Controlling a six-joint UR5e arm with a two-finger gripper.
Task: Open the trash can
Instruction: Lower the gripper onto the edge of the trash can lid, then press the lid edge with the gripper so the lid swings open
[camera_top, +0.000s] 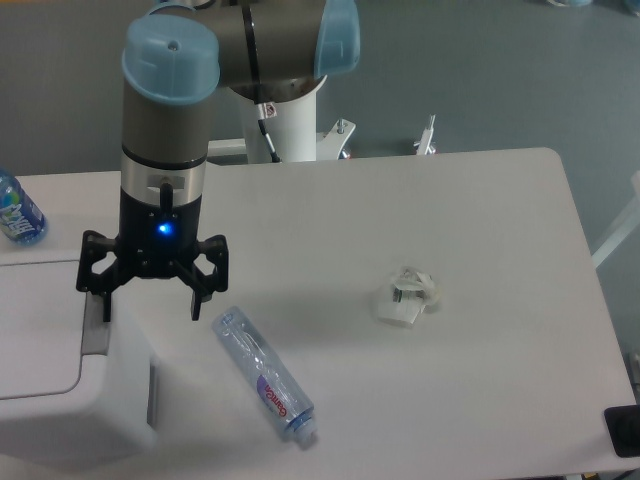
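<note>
i see the trash can (60, 390) at the lower left corner of the table (480, 230), a big white bin with its flat lid down, so its inside is hidden from me. a grey tab (95, 338) sits on its right edge. a clear plastic bottle (264, 376) lies on its side just right of the bin, blue cap toward the near edge; i can't tell if it holds anything. a second bottle with a blue label (18, 210) shows at the far left, behind the bin. a small crumpled clear piece (406, 296) lies well apart, mid-table.

my gripper (150, 300) points down with its jaws spread wide, holding nothing. the left finger (104, 300) is at the bin's right edge just above the grey tab; whether it touches i can't tell. the right finger hangs over bare table near the lying bottle's base.
</note>
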